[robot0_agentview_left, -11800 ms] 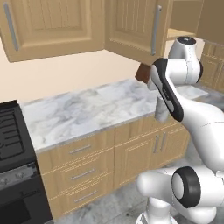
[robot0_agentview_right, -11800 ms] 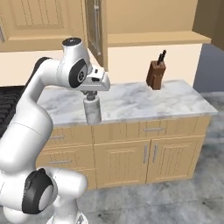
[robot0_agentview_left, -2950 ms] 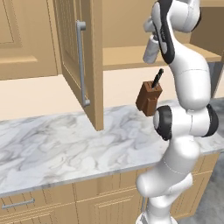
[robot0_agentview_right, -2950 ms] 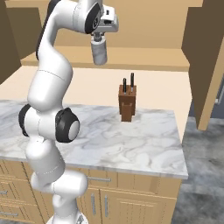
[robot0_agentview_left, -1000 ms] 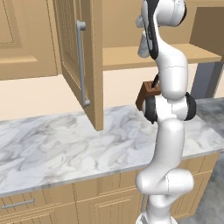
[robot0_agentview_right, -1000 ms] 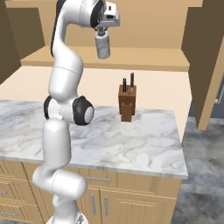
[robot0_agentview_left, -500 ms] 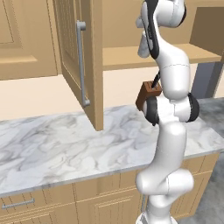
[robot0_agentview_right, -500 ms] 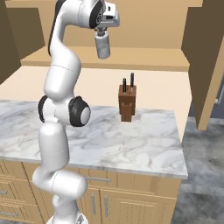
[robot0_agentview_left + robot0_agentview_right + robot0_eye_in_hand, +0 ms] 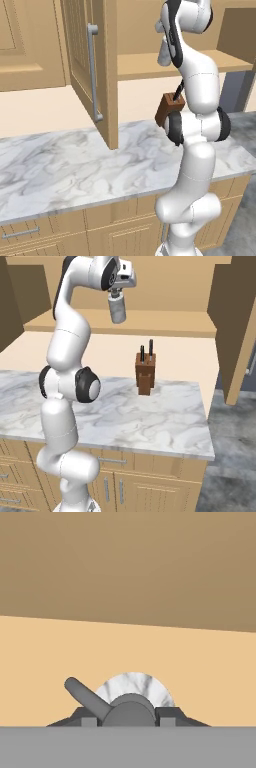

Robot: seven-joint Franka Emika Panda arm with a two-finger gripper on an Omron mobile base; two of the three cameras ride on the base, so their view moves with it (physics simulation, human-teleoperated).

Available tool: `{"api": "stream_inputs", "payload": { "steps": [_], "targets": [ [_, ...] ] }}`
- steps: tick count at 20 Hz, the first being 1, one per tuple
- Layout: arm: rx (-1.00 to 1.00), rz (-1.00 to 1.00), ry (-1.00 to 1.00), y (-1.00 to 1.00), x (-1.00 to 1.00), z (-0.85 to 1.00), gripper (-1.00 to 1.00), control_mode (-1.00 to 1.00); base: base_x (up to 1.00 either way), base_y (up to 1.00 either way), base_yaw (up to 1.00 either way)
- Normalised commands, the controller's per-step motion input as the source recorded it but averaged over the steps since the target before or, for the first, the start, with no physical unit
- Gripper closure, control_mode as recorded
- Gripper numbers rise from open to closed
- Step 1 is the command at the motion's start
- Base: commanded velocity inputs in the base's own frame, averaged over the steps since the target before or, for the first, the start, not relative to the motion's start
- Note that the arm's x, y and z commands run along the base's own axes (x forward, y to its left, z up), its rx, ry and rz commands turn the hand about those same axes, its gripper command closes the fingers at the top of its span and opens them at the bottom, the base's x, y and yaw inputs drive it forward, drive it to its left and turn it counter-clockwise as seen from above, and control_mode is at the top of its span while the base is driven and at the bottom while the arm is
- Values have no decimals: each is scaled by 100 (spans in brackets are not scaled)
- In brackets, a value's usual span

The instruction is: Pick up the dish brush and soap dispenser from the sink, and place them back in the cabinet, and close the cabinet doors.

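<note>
Above the cabinet [image 9: 150,323] shelf, my gripper [image 9: 117,296] clamps the soap dispenser [image 9: 117,309] near its pump (rigid, smooth, probably slippery; best gripped around the body).

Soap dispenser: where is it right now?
The soap dispenser hangs in the gripper, high in the right base view, just over the cabinet shelf's front part, above and left of the knife block on the counter.
</note>
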Motion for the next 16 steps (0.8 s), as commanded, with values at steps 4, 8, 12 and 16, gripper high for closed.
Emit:
{"api": "stream_inputs", "payload": {
  "steps": [4, 8, 12, 16],
  "targets": [
    [0, 0, 0, 0, 3, -12, 100, -100, 0, 0, 0],
    [0, 0, 0, 0, 0, 0, 100, -100, 0, 0, 0],
    [0, 0, 0, 0, 0, 0, 100, -100, 0, 0, 0],
    [0, 0, 0, 0, 1, 0, 100, -100, 0, 0, 0]
  ]
}}
